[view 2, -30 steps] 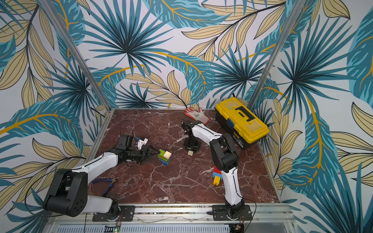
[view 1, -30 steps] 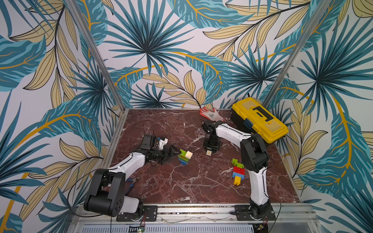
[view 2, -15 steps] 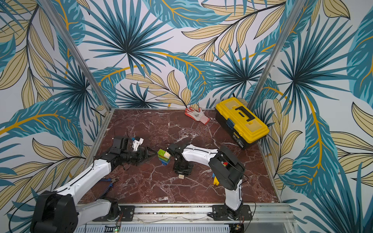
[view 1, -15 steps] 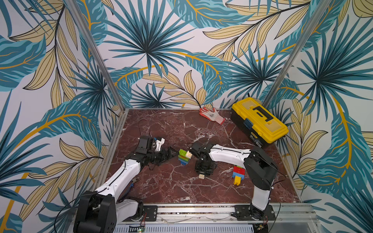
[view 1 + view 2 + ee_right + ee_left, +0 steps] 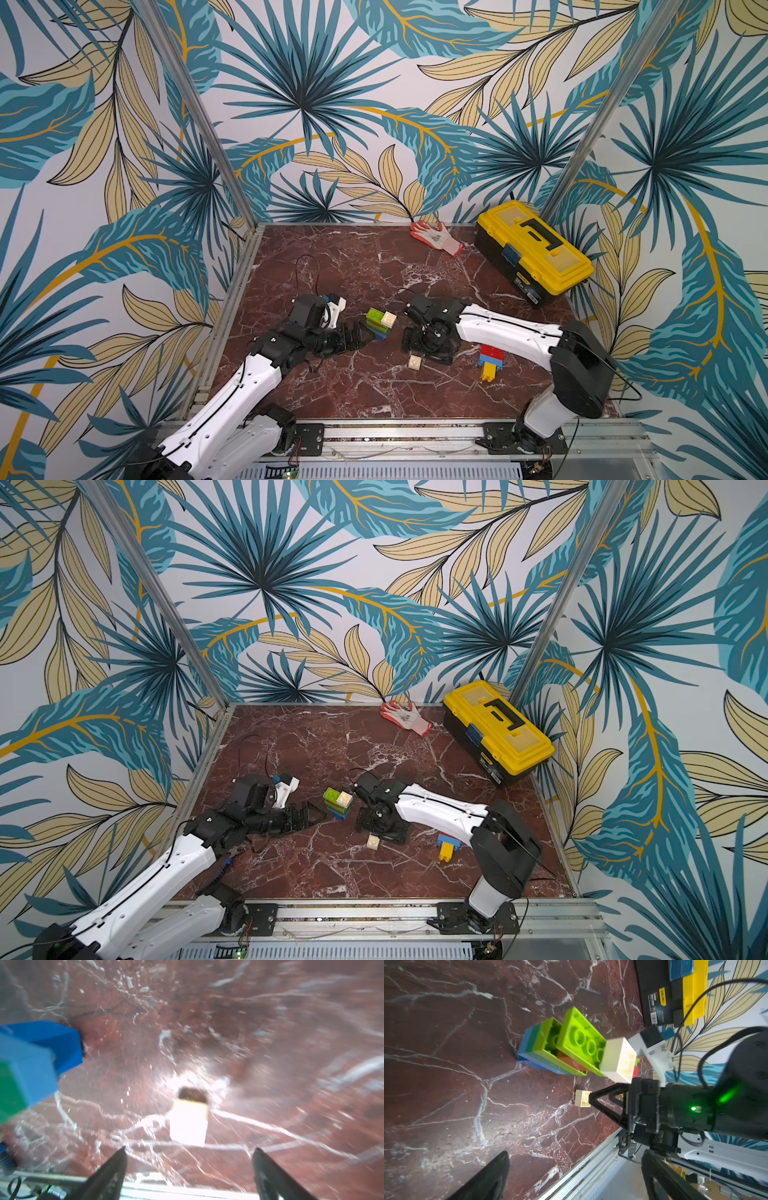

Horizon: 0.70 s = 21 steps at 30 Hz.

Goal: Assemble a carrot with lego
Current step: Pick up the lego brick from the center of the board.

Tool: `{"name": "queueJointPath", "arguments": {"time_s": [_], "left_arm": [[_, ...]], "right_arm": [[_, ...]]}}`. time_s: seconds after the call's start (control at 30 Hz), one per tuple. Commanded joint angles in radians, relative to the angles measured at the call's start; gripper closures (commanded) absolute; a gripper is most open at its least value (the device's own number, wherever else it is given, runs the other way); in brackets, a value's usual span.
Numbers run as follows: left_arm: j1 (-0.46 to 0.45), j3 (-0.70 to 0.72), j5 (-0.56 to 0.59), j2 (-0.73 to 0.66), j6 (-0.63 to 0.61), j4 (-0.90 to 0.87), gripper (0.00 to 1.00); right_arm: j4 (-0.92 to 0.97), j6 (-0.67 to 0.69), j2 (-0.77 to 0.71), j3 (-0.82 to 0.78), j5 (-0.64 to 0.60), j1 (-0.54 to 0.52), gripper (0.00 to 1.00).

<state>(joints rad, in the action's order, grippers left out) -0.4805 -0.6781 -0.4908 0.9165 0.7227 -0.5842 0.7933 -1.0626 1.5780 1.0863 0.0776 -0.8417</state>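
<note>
We note the cream brick (image 5: 414, 362) lying on the tabletop (image 5: 353, 257), just near-side of the right hand (image 5: 190, 1148), fingers apart and empty; right arm nearer. Left hand (image 5: 363, 334), also apart, sits beside the brick stack (image 5: 380, 326).

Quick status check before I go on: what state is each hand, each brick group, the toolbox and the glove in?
left hand: open, empty, beside the brick stack.
right hand: open, empty, over the loose cream brick.
brick stack: standing on the table, ungripped.
loose cream brick: lying free on the table.
red-blue-yellow bricks: lying together on the table.
toolbox: lid shut.
glove: lying flat.
</note>
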Motion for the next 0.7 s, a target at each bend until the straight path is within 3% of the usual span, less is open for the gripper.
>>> {"name": "queueJointPath", "arguments": {"time_s": [0.0, 0.17, 0.27, 0.43, 0.67], "left_arm": [[-0.155, -0.07, 0.204, 0.014, 0.022, -0.043, 0.0], [-0.48, -0.218, 0.454, 0.253, 0.013, -0.047, 0.01], [-0.586, -0.34, 0.54, 0.435, 0.006, -0.086, 0.02], [-0.63, -0.48, 0.617, 0.65, 0.01, -0.141, 0.06], [-0.629, -0.605, 0.646, 0.839, 0.009, -0.192, 0.14]], "right_arm": [[0.082, 0.009, -0.157, -0.118, -0.043, -0.002, 0.01], [0.192, 0.057, -0.462, -0.196, -0.185, 0.031, 0.01], [0.24, 0.12, -0.579, -0.19, -0.196, 0.121, 0.01], [0.328, 0.231, -0.689, -0.141, -0.202, 0.248, 0.01], [0.372, 0.264, -0.725, -0.12, -0.187, 0.321, 0.01]]}}
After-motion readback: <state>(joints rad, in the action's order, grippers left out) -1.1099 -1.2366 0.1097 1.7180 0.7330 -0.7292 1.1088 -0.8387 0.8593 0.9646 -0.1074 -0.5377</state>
